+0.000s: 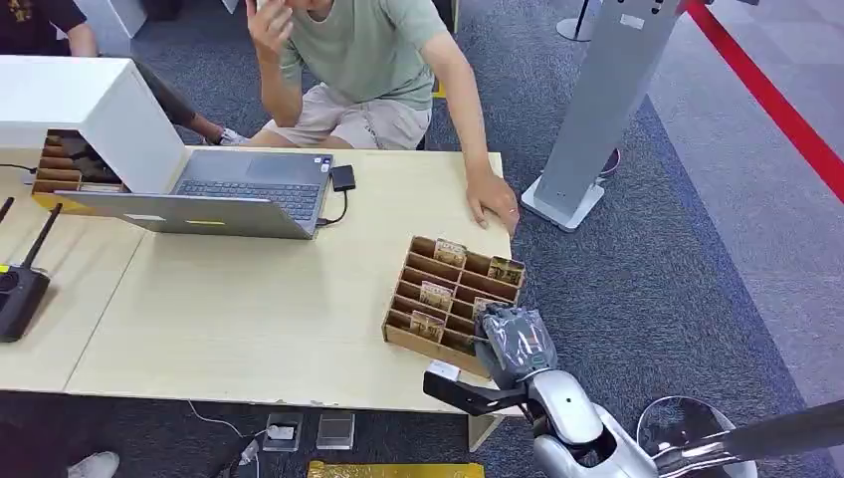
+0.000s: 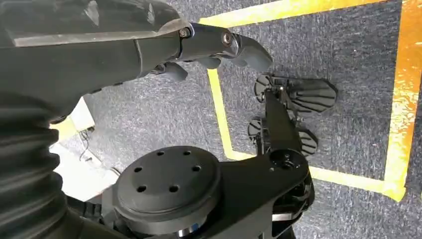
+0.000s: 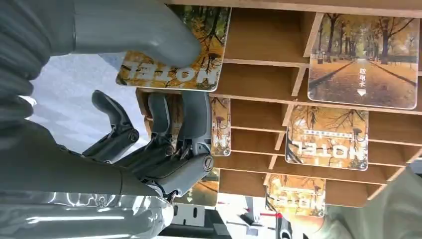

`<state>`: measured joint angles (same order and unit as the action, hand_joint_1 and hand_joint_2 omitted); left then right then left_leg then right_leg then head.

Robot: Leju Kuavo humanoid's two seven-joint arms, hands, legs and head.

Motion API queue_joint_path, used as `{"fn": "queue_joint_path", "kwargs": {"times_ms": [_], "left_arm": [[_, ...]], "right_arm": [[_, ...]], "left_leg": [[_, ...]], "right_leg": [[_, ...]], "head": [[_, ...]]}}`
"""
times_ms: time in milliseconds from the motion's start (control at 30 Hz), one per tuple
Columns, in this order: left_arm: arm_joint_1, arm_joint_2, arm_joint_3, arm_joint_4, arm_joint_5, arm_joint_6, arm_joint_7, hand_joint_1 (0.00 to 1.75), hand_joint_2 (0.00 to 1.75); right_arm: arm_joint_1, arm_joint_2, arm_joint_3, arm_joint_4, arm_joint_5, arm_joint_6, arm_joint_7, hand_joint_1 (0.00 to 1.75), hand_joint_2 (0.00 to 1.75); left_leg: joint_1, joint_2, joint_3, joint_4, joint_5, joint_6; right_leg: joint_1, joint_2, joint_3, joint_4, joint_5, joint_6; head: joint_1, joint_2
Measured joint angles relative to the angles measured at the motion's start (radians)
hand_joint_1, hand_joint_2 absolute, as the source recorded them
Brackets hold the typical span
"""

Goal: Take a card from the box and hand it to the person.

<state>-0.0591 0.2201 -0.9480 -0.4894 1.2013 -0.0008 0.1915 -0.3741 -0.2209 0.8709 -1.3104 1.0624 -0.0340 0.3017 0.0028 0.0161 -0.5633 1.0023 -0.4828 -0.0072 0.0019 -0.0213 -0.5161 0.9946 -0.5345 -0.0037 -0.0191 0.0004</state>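
Reaching into the box (image 1: 453,292) at the desk (image 1: 249,319) edge, right hand (image 3: 164,139) has thumb on a card (image 3: 194,69), fingers behind, grip unconfirmed; pinch firmly, lift straight out.

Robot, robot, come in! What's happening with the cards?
Right robot hand reaching into card box, fingers at a card, grip unconfirmed. Left robot hand hanging, holding nothing. Person's hand resting beyond box.
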Motion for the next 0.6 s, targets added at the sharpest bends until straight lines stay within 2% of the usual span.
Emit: {"fn": "queue_joint_path", "kwargs": {"times_ms": [67,100,200,533,567,600], "left_arm": [[-0.001,0.000,0.000,0.005,0.000,-0.005,-0.001,0.00,1.75],[-0.001,0.000,0.000,0.006,-0.001,-0.008,-0.001,0.00,1.75],[-0.003,0.000,0.000,0.013,-0.003,-0.014,-0.004,0.00,1.75],[-0.006,0.000,0.000,0.032,-0.011,-0.028,-0.011,0.00,1.75],[-0.006,0.000,0.000,0.033,-0.011,-0.029,-0.011,0.00,1.75],[-0.007,0.000,0.000,0.034,-0.012,-0.029,-0.011,0.00,1.75]], "right_arm": [[0.005,0.000,-0.004,-0.009,0.005,-0.005,-0.003,1.48,1.75],[0.006,0.000,-0.005,-0.013,0.006,-0.010,-0.004,1.54,1.75],[0.010,0.000,-0.013,-0.023,0.009,-0.018,-0.009,1.47,1.75],[0.019,-0.001,-0.030,-0.040,0.012,-0.021,-0.011,1.54,1.75],[0.020,-0.001,-0.031,-0.043,0.012,-0.021,-0.011,1.75,1.75],[0.020,-0.001,-0.032,-0.044,0.012,-0.021,-0.011,1.75,1.75]], "left_leg": [[0.000,0.000,0.000,0.000,0.000,0.000],[0.000,0.000,0.000,0.000,0.000,0.000],[0.000,0.000,0.000,0.000,0.000,0.000],[0.000,0.000,0.000,0.000,0.000,0.000],[0.000,0.000,0.000,0.000,0.000,0.000],[0.000,0.000,0.000,0.000,0.000,0.000]], "right_leg": [[0.000,0.000,0.000,0.000,0.000,0.000],[0.000,0.000,0.000,0.000,0.000,0.000],[0.000,0.000,0.000,0.000,0.000,0.000],[0.000,0.000,0.000,0.000,0.000,0.000],[0.000,0.000,0.000,0.000,0.000,0.000],[0.000,0.000,0.000,0.000,0.000,0.000]], "head": [[0.000,0.000],[0.000,0.000],[0.000,0.000],[0.000,0.000],[0.000,0.000],[0.000,0.000]]}}
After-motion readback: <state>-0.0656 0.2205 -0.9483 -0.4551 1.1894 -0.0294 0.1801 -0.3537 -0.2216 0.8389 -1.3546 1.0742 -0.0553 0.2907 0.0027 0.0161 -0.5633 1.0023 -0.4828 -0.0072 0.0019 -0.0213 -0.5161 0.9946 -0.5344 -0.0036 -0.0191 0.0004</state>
